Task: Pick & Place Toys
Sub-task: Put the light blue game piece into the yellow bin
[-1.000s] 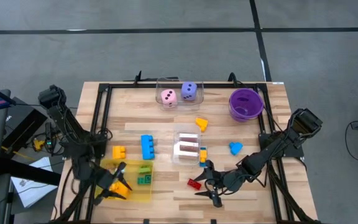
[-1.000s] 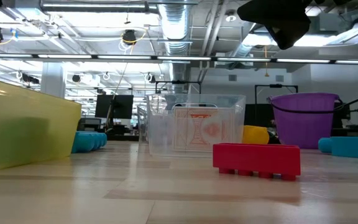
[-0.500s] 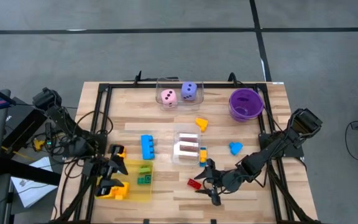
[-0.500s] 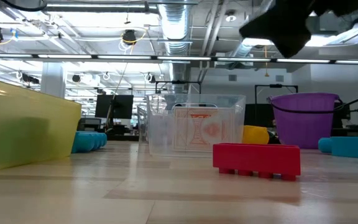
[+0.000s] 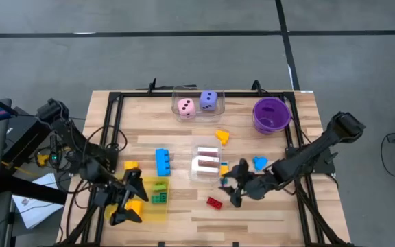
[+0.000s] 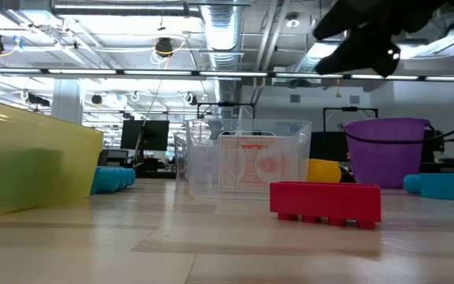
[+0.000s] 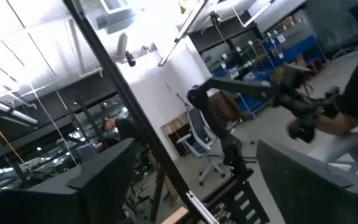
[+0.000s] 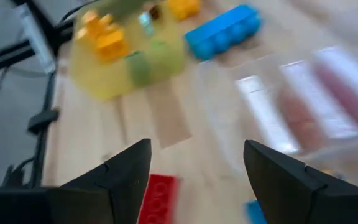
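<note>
The left gripper (image 5: 130, 199) is held open and empty over the yellow tray (image 5: 158, 211), where orange and green bricks (image 5: 159, 192) lie. The right gripper (image 5: 232, 184) is spread, empty, near the clear card box.

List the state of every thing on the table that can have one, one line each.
left gripper: jaws open, empty, at the yellow tray.
right gripper: jaws open, empty, near the card box.
yellow tray: holds green and yellow bricks.
red brick: loose on the table.
blue brick: loose on the table.
dice box: holds a pink and a purple die.
card box: holds cards.
purple bowl: upright.
</note>
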Controlling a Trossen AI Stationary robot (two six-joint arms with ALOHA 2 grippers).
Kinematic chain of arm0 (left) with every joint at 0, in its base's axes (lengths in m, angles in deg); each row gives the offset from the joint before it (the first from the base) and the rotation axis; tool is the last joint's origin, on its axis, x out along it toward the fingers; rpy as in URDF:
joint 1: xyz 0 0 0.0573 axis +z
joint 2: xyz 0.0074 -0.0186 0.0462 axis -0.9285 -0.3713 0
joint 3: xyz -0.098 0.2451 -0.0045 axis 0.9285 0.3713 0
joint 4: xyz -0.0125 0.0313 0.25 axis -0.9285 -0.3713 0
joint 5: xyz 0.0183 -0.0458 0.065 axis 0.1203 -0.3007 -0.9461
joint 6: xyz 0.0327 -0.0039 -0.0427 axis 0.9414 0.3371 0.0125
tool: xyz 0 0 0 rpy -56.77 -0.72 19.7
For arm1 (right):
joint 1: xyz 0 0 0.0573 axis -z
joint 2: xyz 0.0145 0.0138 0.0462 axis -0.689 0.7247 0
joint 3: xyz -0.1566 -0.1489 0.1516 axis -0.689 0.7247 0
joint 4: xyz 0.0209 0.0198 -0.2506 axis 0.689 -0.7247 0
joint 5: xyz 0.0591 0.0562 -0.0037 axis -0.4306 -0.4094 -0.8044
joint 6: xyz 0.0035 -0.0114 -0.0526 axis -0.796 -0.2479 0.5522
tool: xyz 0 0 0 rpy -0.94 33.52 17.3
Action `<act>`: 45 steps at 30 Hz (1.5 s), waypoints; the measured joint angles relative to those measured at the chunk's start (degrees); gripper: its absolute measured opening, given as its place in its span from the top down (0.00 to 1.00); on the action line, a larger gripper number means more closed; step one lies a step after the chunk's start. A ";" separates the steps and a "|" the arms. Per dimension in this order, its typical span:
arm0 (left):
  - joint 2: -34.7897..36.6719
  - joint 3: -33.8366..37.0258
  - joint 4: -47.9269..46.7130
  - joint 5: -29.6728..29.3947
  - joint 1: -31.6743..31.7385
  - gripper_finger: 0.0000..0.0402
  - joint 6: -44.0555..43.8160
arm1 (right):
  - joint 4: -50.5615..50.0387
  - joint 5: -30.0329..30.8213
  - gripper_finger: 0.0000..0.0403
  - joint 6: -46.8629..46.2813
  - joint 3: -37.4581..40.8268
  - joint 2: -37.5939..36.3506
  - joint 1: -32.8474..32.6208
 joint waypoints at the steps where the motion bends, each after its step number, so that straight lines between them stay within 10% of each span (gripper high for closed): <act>1: -0.37 -0.30 -0.49 -0.02 0.00 0.16 0.04 | -2.97 1.30 0.38 -1.36 0.00 -1.59 0.00; 8: -0.77 -0.94 -1.88 -0.50 0.00 0.06 0.11 | -29.93 9.99 0.38 -19.68 0.00 -12.12 0.48; 15: -0.77 -0.94 -1.86 -0.81 0.00 0.06 0.09 | -50.34 3.09 0.38 -30.43 0.02 -14.59 4.25; 28: -0.72 -0.94 -2.19 -2.21 0.00 0.08 -0.10 | -51.86 -9.58 0.38 -28.93 0.02 0.29 13.44; 45: -0.72 -0.92 -2.30 -2.34 0.00 0.08 -0.32 | -51.05 -10.72 0.38 -26.82 0.02 7.88 13.95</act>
